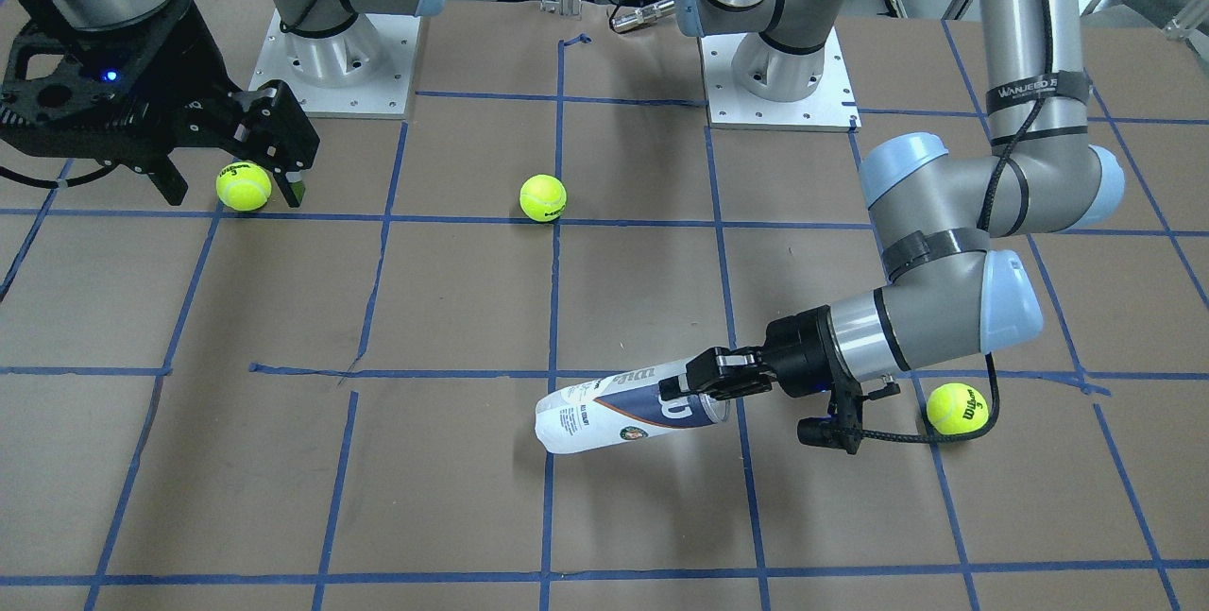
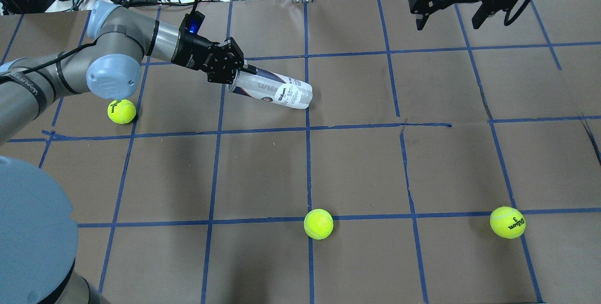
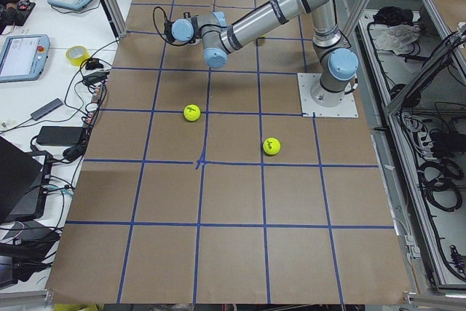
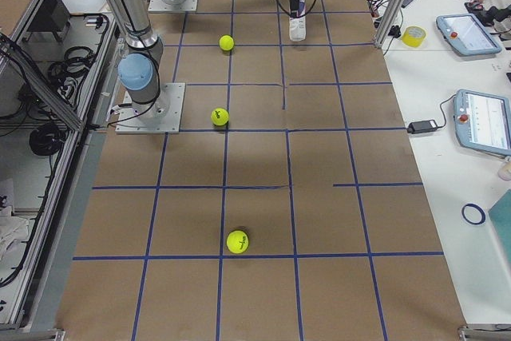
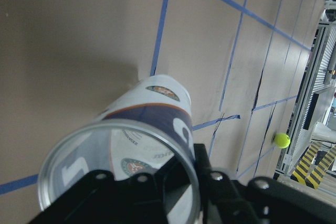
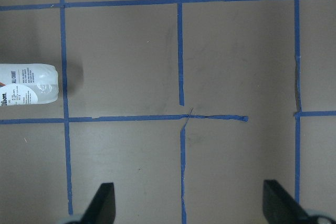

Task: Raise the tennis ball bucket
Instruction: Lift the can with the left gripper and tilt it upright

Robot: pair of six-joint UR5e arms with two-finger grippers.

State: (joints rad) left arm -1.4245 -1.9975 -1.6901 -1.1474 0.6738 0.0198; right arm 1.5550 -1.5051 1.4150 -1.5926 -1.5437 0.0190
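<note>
Nearest, in the lower part of the overhead view, two tennis balls lie on the brown table (image 2: 357,167): one at lower centre (image 2: 318,223) and one at lower right (image 2: 507,222). A third ball (image 2: 121,111) rests further up at the left, under the left arm.

Beyond it, in the upper middle of the frame, is the tennis ball bucket (image 2: 277,91). It hangs slanted, with its open mouth toward the upper left. The left gripper (image 2: 237,74) is clamped on this mouth; in the left wrist view one finger seems to go inside the rim and the other outside. The gripped end looks raised, and the closed end is clear of the table too.

Farthest, at the upper right, the right gripper (image 2: 447,21) hangs high with its fingers wide apart and holds nothing.

I judge that the grasp is made and the bucket is already well above the table. The next move calls for lowering the bucket toward the table, slowly, because a hold on the thin rim alone may slip or let the bucket swing.
</note>
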